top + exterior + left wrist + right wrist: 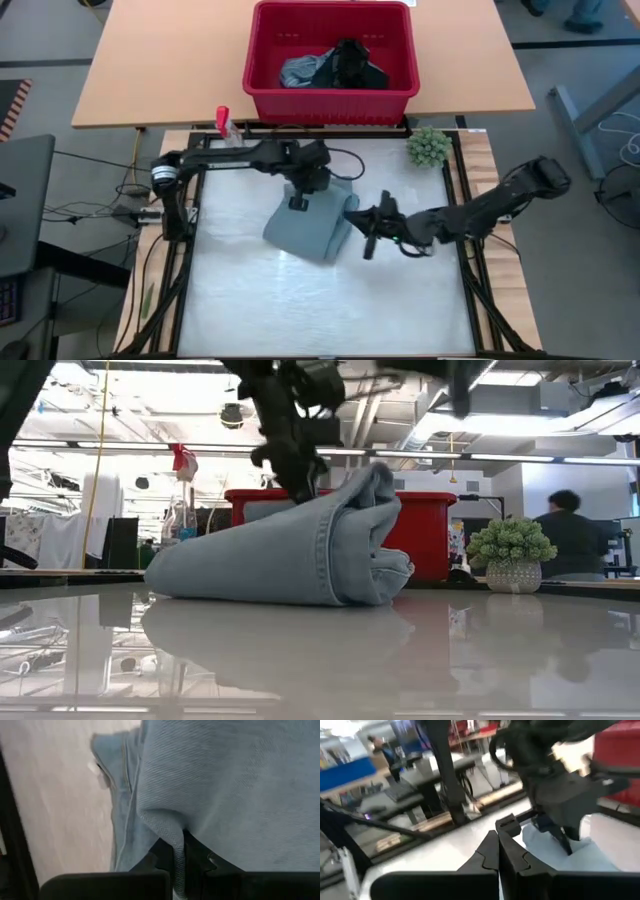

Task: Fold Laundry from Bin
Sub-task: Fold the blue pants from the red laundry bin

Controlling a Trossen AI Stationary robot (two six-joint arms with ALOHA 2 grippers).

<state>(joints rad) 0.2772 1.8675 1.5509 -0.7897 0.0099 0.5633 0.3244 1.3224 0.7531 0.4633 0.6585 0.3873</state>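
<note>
So your left gripper (298, 203) has its fingers clenched on a pinch of the faded denim garment (310, 225), which sits bunched up around the middle of the bench (300, 300), a bit toward the far edge. Your right gripper (366, 232) is just off the garment's right side with its fingers pressed together, nothing in them. The red bin (330, 90) is past the far edge on the wooden table (150, 70), with dark and grey laundry (330, 68) inside.

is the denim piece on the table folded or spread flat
Folded: the denim garment lies as a doubled bundle with its hem curling over in the low view, and the left gripper is shut on a pinch of it.
</note>
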